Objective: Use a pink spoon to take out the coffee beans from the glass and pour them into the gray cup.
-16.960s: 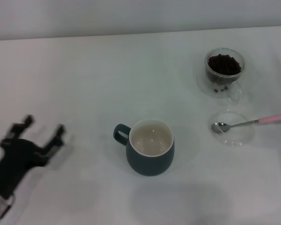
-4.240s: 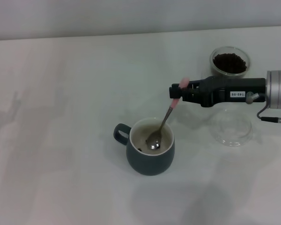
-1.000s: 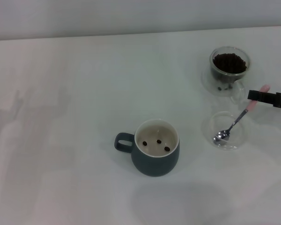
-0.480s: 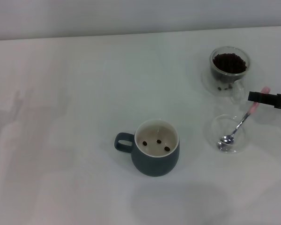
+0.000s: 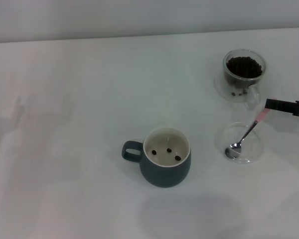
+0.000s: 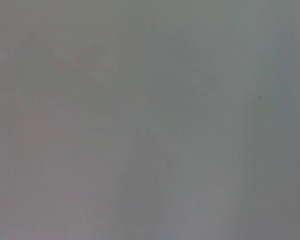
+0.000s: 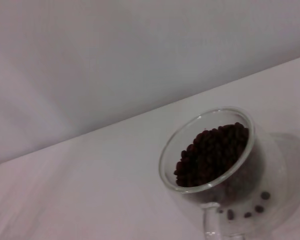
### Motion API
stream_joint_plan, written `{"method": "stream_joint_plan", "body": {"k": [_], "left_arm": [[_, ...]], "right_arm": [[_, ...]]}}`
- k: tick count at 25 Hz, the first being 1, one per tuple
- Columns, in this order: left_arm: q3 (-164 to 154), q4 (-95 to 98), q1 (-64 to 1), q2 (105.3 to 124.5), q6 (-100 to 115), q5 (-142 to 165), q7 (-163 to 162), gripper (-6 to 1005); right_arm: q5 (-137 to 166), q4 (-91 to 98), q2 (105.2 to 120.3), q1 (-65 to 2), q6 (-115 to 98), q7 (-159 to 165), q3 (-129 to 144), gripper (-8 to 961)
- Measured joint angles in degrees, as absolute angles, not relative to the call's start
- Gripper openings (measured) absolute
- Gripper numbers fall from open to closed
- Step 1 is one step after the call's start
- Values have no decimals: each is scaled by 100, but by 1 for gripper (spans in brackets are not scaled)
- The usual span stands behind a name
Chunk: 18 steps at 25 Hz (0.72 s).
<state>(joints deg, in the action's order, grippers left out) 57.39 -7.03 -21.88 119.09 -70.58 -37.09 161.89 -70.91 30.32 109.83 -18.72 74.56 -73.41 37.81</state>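
1. We see the white counter with wide bare room left of the gray cup, which stands near the middle where it was half a second ago, three coffee beans inside.
2. The glass sits far right, near the counter's back edge, heaped with beans.
3. The shallow clear dish lies just in front of it.
4. Our right tool, at the right border, grips the pink spoon by its handle; the bowl has shifted slightly left inside the dish.
5. Our left tool is out of sight.
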Motion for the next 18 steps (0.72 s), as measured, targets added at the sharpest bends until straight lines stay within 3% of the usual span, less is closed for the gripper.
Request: {"method": "stream_joint_plan", "body": {"k": [7, 12, 15, 16, 18], "left_arm": [[5751, -703, -2188, 11909, -7058, -3709, 16189, 864], [5756, -703, -2188, 11902, -7058, -3709, 16189, 864], [5757, -703, -2189, 11901, -7044, -3719, 16189, 864], [5757, -703, -2191, 11900, -7031, -3731, 16189, 864], [5757, -703, -2201, 11900, -7006, -3743, 16189, 864]], "right_arm": [[-7175, 3071, 11015, -1826, 7154, -7781, 3357, 376], [-7218, 3090, 11160, -1871, 7221, -8445, 2425, 483], [-7525, 3078, 11338, -1916, 7138, -9093, 2073, 621], [-7885, 2985, 11486, -1941, 7048, -10095, 2028, 666], [-8059, 2872, 11539, -1956, 7029, -10626, 2029, 758]]}}
